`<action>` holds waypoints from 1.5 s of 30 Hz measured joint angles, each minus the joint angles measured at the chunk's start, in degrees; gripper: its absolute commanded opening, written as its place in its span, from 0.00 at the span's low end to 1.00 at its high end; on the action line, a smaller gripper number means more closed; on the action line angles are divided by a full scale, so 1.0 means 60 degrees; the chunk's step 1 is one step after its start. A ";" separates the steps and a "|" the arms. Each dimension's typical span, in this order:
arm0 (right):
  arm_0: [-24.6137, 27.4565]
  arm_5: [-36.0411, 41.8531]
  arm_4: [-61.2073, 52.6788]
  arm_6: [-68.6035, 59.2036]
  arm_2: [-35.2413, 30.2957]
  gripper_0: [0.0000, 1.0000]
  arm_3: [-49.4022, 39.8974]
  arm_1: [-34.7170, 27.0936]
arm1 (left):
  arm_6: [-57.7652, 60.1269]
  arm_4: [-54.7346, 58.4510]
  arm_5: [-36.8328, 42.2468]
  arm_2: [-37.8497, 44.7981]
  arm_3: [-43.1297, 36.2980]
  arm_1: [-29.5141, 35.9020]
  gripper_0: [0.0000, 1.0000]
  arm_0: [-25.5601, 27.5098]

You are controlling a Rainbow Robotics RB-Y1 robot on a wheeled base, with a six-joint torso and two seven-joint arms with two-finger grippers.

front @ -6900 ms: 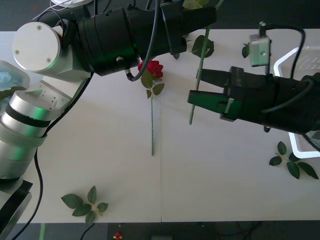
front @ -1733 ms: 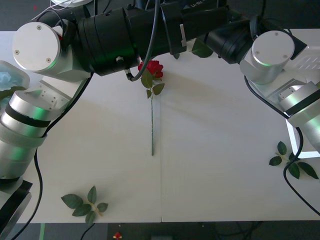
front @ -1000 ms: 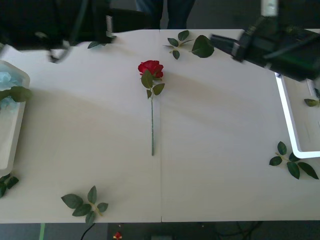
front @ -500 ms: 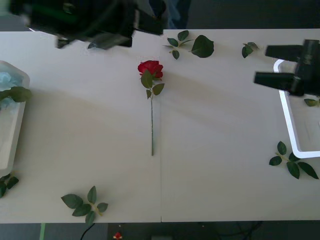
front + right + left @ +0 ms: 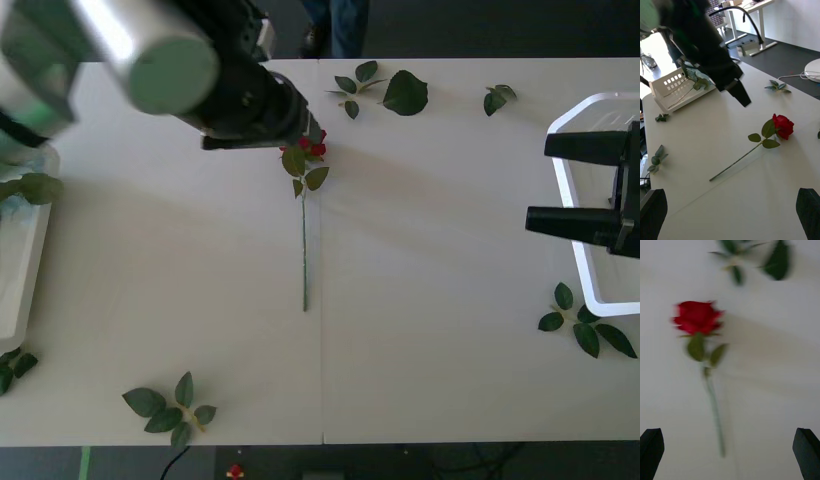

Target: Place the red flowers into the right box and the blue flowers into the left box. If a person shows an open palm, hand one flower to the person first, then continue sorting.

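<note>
Red rose lies mid-frame; the left gripper, wide open and empty, hovers over its bloom. Best to pinch the thin stem squarely. Right gripper, open, waits by the right box.

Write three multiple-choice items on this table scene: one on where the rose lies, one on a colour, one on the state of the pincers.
1. Where does the red rose lie?
A. In the right box
B. On the table, mid-way between the boxes
C. Held by the right pincer

2. What colour is the bloom on the table?
A. Red
B. Pale blue
C. Yellow

3. How do the pincers stand?
A. Both shut on flowers
B. Left shut on the rose, right open
C. Both open and empty

Key: 1 B, the rose lies flat on the table, left of the right box. 2 A, the head is red. 3 C, the right pincer and the left pincer show their fingers spread with nothing between.
</note>
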 measured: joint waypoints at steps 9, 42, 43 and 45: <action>0.0386 -0.0330 -0.0002 0.0000 -0.0007 1.00 -0.0300 -0.0177 | 0.0451 -0.2520 0.1543 0.0100 0.2216 -0.2129 1.00 0.0000; 0.0393 -0.0418 -0.0004 0.0000 -0.0010 1.00 -0.0320 -0.0178 | -0.2992 -0.5404 0.0580 0.1648 0.2746 -0.4686 1.00 0.3285; 0.0393 -0.0418 -0.0004 0.0000 -0.0010 1.00 -0.0320 -0.0178 | -0.3276 -0.5404 0.0467 0.1648 0.2750 -0.4688 1.00 0.3372; 0.0393 -0.0419 -0.0004 0.0000 -0.0010 1.00 -0.0320 -0.0178 | -0.3723 -0.5412 0.0300 0.1648 0.2790 -0.4692 1.00 0.3502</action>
